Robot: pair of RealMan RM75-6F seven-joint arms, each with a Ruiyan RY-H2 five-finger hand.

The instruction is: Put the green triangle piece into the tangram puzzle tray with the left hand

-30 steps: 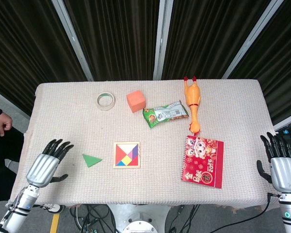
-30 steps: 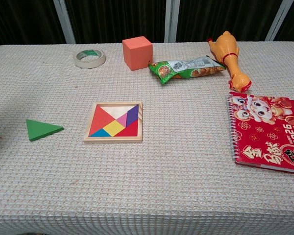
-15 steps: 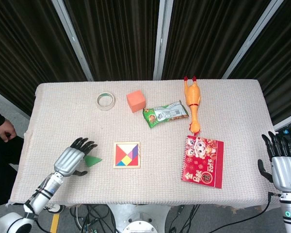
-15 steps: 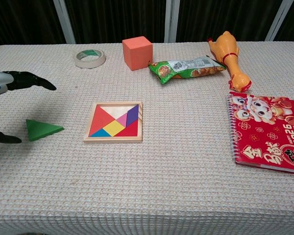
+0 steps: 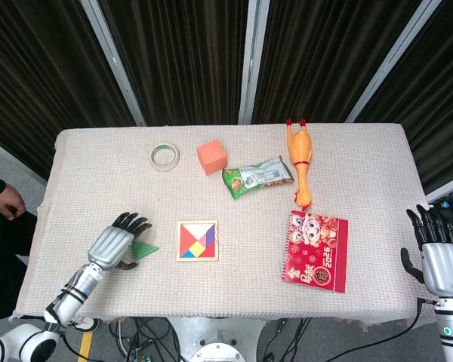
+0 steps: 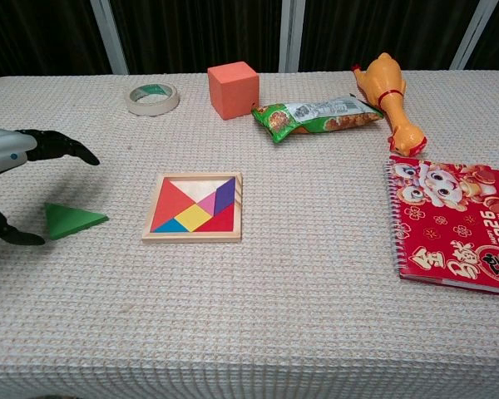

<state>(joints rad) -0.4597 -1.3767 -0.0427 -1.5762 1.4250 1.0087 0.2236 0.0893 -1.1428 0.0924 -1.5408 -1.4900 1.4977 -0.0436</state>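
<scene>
Triangle [image 6: 71,220] lying flat on table [image 6: 299,316], well left of tray [image 6: 195,207]. Left hand [image 5: 113,246] hovering over it, fingers [image 6: 62,146] spread, gripping nothing. Pickup and placing both pending.

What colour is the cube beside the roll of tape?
Orange-red; the cube shows best in the chest view, right of the roll of tape.

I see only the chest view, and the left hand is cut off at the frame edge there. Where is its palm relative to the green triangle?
Observer: From the head view, the left hand is over the left part of the green triangle. Only the piece's right corner shows past the fingers.
Operator: And the right hand? I do not see it at all.
Observer: The right hand is beyond the right edge of the table, with its fingers apart and holding nothing.
</scene>
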